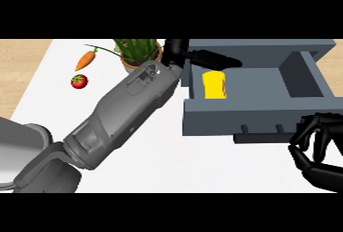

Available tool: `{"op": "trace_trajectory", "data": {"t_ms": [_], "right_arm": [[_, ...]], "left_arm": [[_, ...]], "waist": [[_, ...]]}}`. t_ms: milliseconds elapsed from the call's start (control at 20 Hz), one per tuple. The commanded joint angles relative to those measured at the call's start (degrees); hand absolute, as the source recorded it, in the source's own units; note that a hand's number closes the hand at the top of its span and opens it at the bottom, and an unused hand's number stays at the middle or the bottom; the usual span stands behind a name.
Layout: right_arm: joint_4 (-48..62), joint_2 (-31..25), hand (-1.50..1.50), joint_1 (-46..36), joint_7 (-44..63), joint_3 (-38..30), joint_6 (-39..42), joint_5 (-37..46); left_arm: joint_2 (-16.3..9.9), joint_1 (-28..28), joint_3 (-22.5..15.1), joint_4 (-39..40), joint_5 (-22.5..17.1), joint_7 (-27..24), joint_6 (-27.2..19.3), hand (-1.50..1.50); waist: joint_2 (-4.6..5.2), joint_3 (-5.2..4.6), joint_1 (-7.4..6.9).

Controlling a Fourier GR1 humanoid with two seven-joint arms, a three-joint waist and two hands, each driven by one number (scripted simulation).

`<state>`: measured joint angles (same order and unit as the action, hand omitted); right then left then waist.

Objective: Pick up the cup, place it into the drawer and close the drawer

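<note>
Cup [213,84] lies in drawer [268,113], just below left hand [201,56] fingers [224,60]

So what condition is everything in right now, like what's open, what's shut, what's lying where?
Drawer: pulled open.
Yellow cup: inside the drawer, on its side.
Left hand: over the drawer's back left corner, fingers straight, holding nothing.
Right hand: by the drawer's front right corner, fingers curled, holding nothing.
Carrot: lying on the counter.
Tomato: resting on the counter, below the carrot.
Potted plant: upright.
</note>
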<state>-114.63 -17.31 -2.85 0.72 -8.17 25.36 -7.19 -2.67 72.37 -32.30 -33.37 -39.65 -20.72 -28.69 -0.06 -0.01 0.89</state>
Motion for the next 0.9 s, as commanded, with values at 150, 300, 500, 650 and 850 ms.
{"op": "trace_trajectory", "data": {"t_ms": [150,300,500,650,850], "right_arm": [[-4.3,0.5,1.50,-0.7,5.5,5.2,-3.9,12.0],[-2.5,0.4,1.50,-1.2,5.2,6.3,-4.5,16.6],[1.1,1.3,1.50,1.0,-0.9,6.5,-6.5,22.1],[8.4,1.7,1.50,-3.0,-3.8,10.5,-8.5,29.0],[13.4,0.6,1.50,-3.7,-5.9,15.9,-12.6,41.0]], "left_arm": [[-7.5,-5.4,2.5,-9.3,0.3,3.6,2.5,-1.50],[-9.9,-7.3,3.2,-15.5,0.6,8.2,0.1,-1.50],[-14.7,-16.4,3.8,-26.9,1.7,8.4,-1.0,-1.50],[-16.9,-22.3,5.7,-29.5,0.0,7.1,2.8,-1.50],[-22.7,-25.7,7.4,-34.7,-1.0,9.6,4.9,-1.50]], "waist": [[-0.26,-0.06,-1.87],[-0.39,-0.03,-2.13],[-0.39,0.01,-2.18],[-0.13,0.00,-2.76],[-0.23,0.02,-3.67]]}}
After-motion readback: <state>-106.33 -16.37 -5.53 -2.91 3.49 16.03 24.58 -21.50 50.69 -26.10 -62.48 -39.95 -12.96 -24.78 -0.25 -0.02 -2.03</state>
